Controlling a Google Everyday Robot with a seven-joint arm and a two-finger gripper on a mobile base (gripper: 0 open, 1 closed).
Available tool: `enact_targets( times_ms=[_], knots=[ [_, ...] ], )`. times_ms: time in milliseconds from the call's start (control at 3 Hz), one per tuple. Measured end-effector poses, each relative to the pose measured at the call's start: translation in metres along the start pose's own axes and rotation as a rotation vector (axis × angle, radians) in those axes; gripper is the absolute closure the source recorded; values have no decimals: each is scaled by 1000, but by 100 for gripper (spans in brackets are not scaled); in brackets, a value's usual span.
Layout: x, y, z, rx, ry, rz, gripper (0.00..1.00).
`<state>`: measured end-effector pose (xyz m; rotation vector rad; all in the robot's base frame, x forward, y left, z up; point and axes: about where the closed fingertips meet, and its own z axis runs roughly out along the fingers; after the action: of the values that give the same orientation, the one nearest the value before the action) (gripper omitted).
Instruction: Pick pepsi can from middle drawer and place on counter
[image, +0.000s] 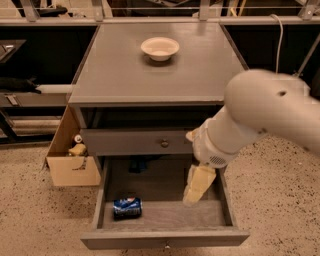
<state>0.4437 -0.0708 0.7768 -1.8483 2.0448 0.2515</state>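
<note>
The small blue metal pepsi can (127, 207) is seen lying at eight o'clock in the wide grey wooden middle drawer (170, 214). The cream gripper (193, 197) is hung at three o'clock there, and whether it is open cannot be told. The can is judged light, slippery and dentable, best gripped across its middle.

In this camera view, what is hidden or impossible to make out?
Camera view:
The gripper, hanging over the middle drawer right of the pepsi can, and the arm cover the drawer's right rear part.
A dark thing at the drawer's back: shadowed under the upper drawer panel, unidentifiable.
Contents of the cardboard box: too small to name.
Arm: cut off by the right edge.
</note>
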Motion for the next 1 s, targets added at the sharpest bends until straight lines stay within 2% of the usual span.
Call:
enact_targets(
  times_ms=[333, 667, 1000],
  knots=[
    [19, 26, 107, -100, -26, -19, 0],
    [22, 26, 234, -151, -95, -33, 0],
    [11, -1, 299, -149, -195, -7, 0]
  ],
)
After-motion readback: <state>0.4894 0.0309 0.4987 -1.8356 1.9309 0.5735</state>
